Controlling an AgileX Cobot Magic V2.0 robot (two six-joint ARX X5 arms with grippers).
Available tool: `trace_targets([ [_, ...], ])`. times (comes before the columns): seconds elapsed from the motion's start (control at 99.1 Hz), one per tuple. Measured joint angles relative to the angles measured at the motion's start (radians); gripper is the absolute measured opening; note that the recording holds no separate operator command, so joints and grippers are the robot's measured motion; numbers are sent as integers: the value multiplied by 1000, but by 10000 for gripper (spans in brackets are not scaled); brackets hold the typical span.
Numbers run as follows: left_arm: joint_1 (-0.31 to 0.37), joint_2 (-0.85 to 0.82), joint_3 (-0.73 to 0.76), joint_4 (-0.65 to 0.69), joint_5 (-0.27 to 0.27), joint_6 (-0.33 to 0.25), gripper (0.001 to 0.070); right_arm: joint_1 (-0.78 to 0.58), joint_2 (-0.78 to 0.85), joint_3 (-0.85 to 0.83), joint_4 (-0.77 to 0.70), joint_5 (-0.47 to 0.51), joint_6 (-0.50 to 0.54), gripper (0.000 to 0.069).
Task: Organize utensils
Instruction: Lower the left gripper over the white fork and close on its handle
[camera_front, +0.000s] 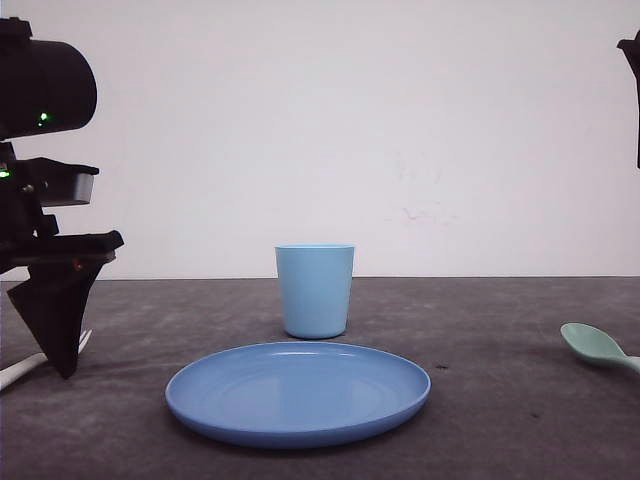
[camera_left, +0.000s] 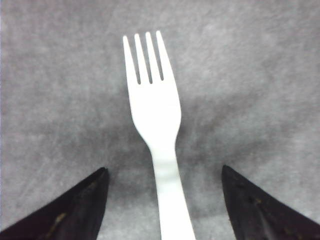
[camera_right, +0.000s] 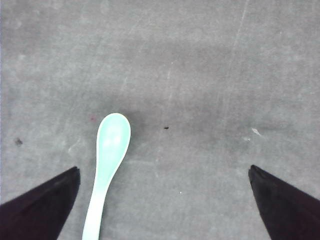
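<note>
The white fork (camera_left: 155, 115) lies flat on the grey table, its handle running between the two fingers of my left gripper (camera_left: 164, 169). That gripper is open, and neither finger touches the handle. In the front view the left gripper (camera_front: 62, 345) reaches down at the far left, with the fork (camera_front: 22, 370) just behind its tip. The mint-green spoon (camera_right: 107, 160) lies bowl up beneath my open right gripper (camera_right: 164, 168), close to one finger and far from the other. The spoon (camera_front: 598, 346) rests at the table's right edge.
A round blue plate (camera_front: 298, 392) sits at the front centre of the table. A light blue cup (camera_front: 315, 290) stands upright just behind it. Part of the right arm (camera_front: 632, 90) hangs high at the right edge.
</note>
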Motion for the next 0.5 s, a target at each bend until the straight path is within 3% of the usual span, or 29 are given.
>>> trace_targets([
  [0.222,0,4,0,6,-8,-8,363,0,0,0,0,0,0,680],
  [0.504,-2,5,0,16,-4,-12,84,0,0,0,0,0,0,680],
])
